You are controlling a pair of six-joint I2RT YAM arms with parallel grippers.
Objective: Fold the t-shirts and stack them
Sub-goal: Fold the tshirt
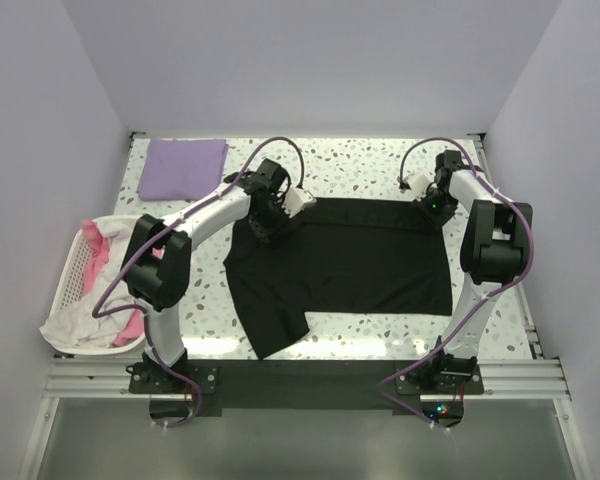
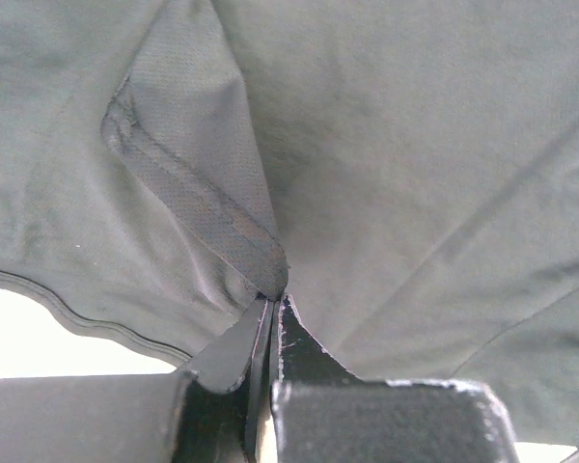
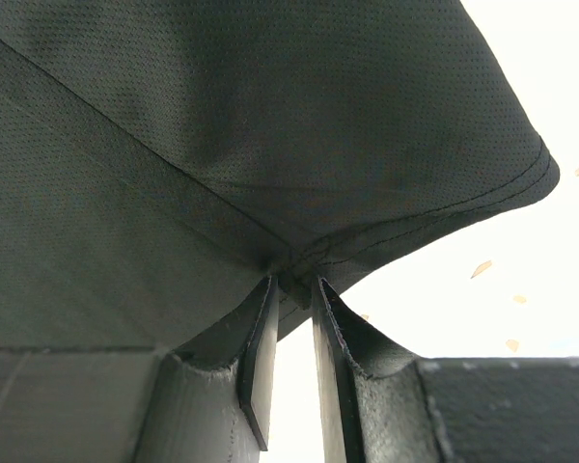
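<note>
A large black t-shirt [image 1: 345,260] lies spread across the middle of the table, one sleeve pointing to the near edge. My left gripper [image 1: 270,218] is at its far left corner, shut on a fold of the black cloth [image 2: 270,280]. At the far right corner my right gripper [image 1: 432,210] is part open at the shirt's hem [image 3: 294,275], the jaws around a bunched seam. A lavender t-shirt [image 1: 184,167] lies as a flat folded square at the far left of the table.
A white lattice laundry basket [image 1: 72,270] with pink and white clothes stands at the left edge of the table. The speckled tabletop [image 1: 360,170] shows behind the black shirt. Walls close in on the left, right and back.
</note>
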